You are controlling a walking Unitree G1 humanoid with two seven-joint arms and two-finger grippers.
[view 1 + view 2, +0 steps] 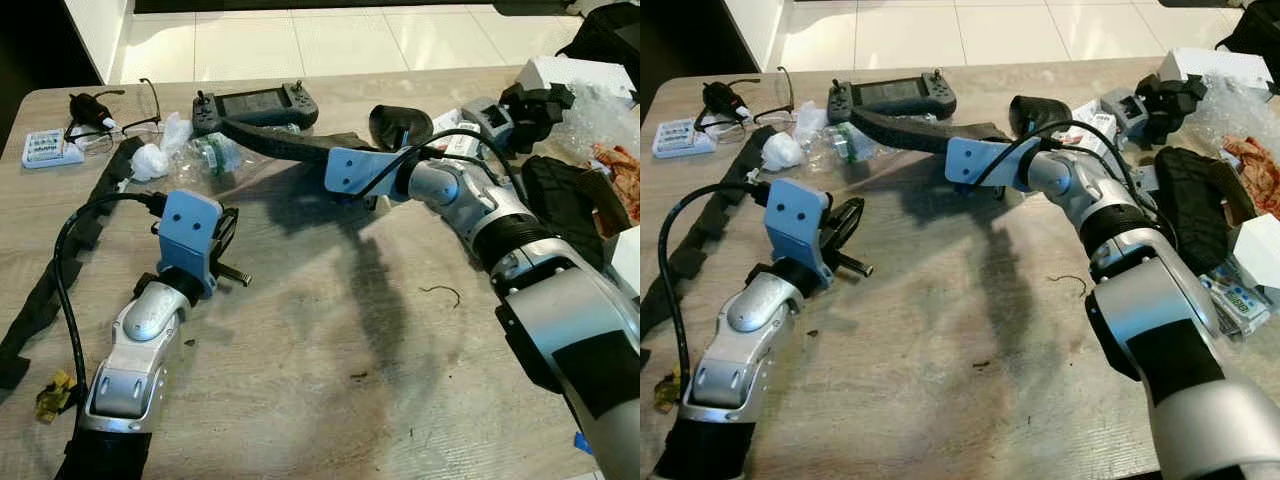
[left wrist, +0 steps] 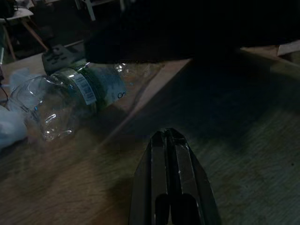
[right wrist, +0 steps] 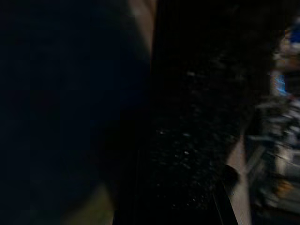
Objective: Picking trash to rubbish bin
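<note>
Left end effector [image 2: 171, 140]: its two long black fingers are pressed together and hold nothing. It hangs just above the pale wooden counter [image 1: 330, 330], near the bottle but not touching it.

Right end effector [image 1: 245, 132]: it reaches far across the counter. Its long black fingers are to the right of the crushed bottle, at another black strap (whether the fingers are apart or together, I cannot tell, and its own wrist camera is too dark to help).

Crushed clear plastic bottle with a green label [image 1: 215, 155]: it lies on its side at the far left of the counter, behind the left end effector.

White crumpled tissue [image 1: 150, 160]: just beside the bottle, on its left.

Dark grey game controller with a screen [image 1: 255, 103]: behind the bottle, near the counter's far edge.

Black strap [image 1: 60, 260]: runs along the counter's left side.
</note>
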